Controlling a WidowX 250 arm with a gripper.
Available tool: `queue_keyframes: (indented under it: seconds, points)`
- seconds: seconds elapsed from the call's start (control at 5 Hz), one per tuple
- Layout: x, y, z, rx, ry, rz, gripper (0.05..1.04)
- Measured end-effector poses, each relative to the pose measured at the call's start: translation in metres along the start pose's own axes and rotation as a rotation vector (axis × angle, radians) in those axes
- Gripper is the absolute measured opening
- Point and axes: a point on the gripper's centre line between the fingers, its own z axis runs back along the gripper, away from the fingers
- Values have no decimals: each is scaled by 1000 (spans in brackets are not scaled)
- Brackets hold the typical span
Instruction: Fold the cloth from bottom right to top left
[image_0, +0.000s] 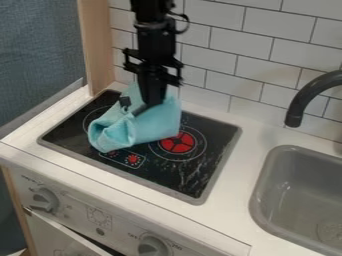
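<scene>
Along the back edge of the worktop (248, 167) rises a wall of white tiles (267, 30), with a wooden post (98, 45) near the worktop's back left corner. Set into the worktop is a black hob (200, 172) with a grey border. To its right, well apart from the cloth, is the grey sink (256, 200), a basin with rounded corners and a round pattern on its floor. Below the worktop's front edge, a dark gap shows between the oven door (57, 232) and the knob panel. The black gripper (138, 106) hangs over the hob's back left part, its lower end against the light blue cloth (157, 125). I cannot tell how far open it is, or whether it has hold of the cloth. The cloth lies bunched from the hob's back left corner towards its middle, touching the red burner (179, 144). The black tap (304, 97) curves beside the sink.
</scene>
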Motion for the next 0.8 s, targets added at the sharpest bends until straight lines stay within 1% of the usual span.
queue_keyframes:
  seconds: [0.2,0.4,0.6,0.8]
  points:
    - [3,21,4,-2,6,45,51]
    - [6,35,3,2,18,79,51]
    - [9,53,-3,-3,40,108,51]
    - [19,75,-28,-20,91,118,51]
